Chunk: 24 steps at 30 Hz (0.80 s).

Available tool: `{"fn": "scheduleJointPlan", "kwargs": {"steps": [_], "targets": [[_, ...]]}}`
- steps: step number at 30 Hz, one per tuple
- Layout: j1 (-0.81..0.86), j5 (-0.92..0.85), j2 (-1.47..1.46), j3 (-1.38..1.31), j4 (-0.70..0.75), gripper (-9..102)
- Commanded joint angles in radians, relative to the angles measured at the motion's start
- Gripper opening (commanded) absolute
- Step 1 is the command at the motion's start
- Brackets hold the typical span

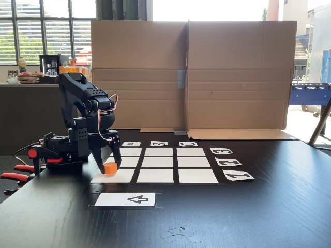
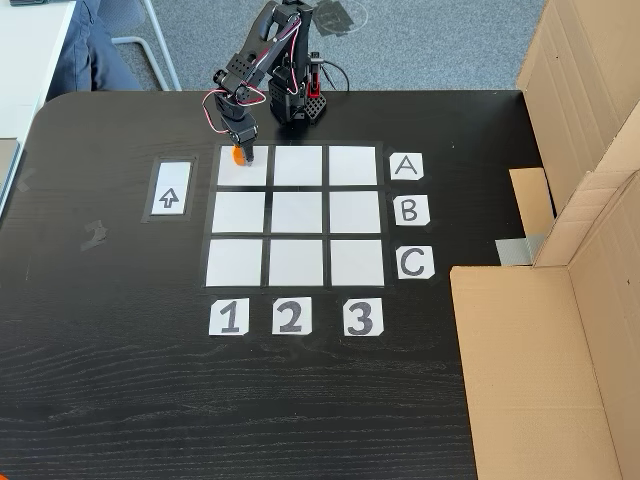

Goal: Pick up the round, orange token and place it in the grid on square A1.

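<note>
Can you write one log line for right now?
gripper: shut on token | place: over A1 | released: no

The dark table (image 2: 120, 400) lies bare and open on the side of the number cards (image 2: 289, 317), and again beyond the arrow card (image 2: 169, 188); nothing tall stands there. The grid (image 2: 296, 215) itself is flat paper, so a gripper can pass over any cell. In a fixed view the arm (image 2: 268, 60) leans over the corner cell by label A and label 1, with its gripper (image 2: 239, 152) low there around the orange token (image 2: 237, 155), blocking that corner. The cardboard wall (image 1: 191, 72) closes off the side past the letter cards (image 2: 408, 212), and its flap (image 2: 530, 370) lies flat on the table.
</note>
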Motion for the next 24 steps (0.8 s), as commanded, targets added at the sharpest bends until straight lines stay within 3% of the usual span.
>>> {"fn": "scheduleJointPlan", "kwargs": {"steps": [1,19,24], "targets": [[0.0,0.005,-0.003,-0.012,-0.012,14],[0.008,0.005,-0.041,-0.011,-0.035,14],[0.011,0.014,-0.054,-0.012,-0.044,19]]}}
